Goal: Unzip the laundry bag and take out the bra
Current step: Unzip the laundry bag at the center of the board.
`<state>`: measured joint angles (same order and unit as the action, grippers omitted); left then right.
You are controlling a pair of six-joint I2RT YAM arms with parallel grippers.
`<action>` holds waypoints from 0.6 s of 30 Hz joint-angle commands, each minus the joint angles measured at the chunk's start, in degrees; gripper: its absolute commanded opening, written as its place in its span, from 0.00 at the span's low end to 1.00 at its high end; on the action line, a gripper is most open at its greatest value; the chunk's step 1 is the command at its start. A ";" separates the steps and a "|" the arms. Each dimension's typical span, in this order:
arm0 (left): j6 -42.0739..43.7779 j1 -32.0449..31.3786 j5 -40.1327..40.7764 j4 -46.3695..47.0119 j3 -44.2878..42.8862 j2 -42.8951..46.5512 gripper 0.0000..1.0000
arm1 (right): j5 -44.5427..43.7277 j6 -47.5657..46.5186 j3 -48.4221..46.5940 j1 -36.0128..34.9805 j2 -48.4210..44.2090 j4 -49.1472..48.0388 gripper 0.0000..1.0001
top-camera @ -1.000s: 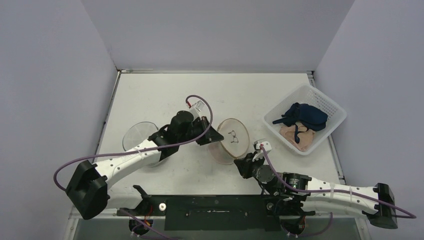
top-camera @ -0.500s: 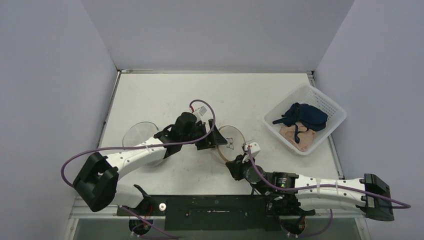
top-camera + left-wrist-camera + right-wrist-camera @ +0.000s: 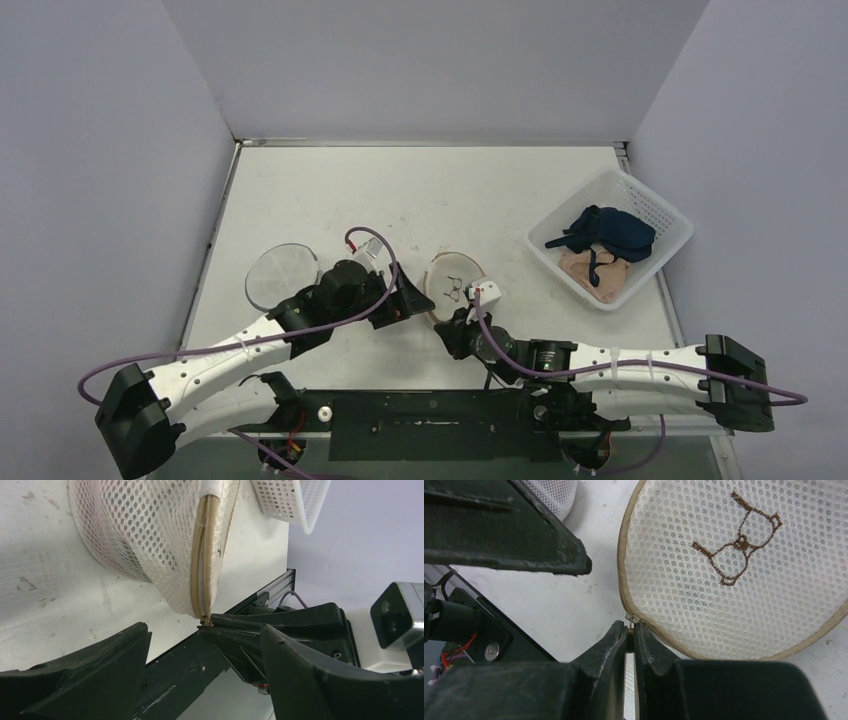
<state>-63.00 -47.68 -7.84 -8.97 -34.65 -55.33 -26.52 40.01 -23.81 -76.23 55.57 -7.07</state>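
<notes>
Laundry bag (image 3: 452, 283): a round, slightly domed disc of white honeycomb mesh. The right gripper holds it up, tilted, above the white table (image 3: 420, 190) between the two grippers, toward the near edge. From overhead it reads as a mild oval, long axis running from near-left to far-right. The face bearing a brown embroidered bra outline (image 3: 736, 545) is turned upward.

A tan zipper (image 3: 200, 555) follows the rim. The stretch seen in the left wrist view appears closed. The zipper pull (image 3: 629, 620) sits at the bag's near edge, pointing toward the arm bases.

Right gripper (image 3: 630, 630): black fingers pressed together, clamped on the zipper pull, tips at the bag's rim.

Left gripper (image 3: 204, 630): fingers (image 3: 100, 665) spread wide and holding nothing, with the bag's zippered edge just ahead of them. Whether a finger touches the mesh cannot be told.

A faint pinkish tint shows through the mesh in the left wrist view (the contents cannot be made out).

A second mesh disc (image 3: 283, 275), round and pale, lies on the table left of the left gripper, well apart from the bag.

A white perforated plastic basket (image 3: 660, 215), rectangular and set askew, stands at the table's right side. It holds a navy garment (image 3: 605, 230) lying over a beige one (image 3: 595, 270).
</notes>
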 commanded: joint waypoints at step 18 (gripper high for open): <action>-2.56 -4.47 10.11 6.64 -4.66 -10.68 0.27 | 0.42 -0.22 -1.38 -0.44 -1.91 -1.85 0.05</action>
<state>-66.83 -52.16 -0.05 -5.23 -35.99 -65.32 -25.65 39.55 -24.25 -76.23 55.66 -8.01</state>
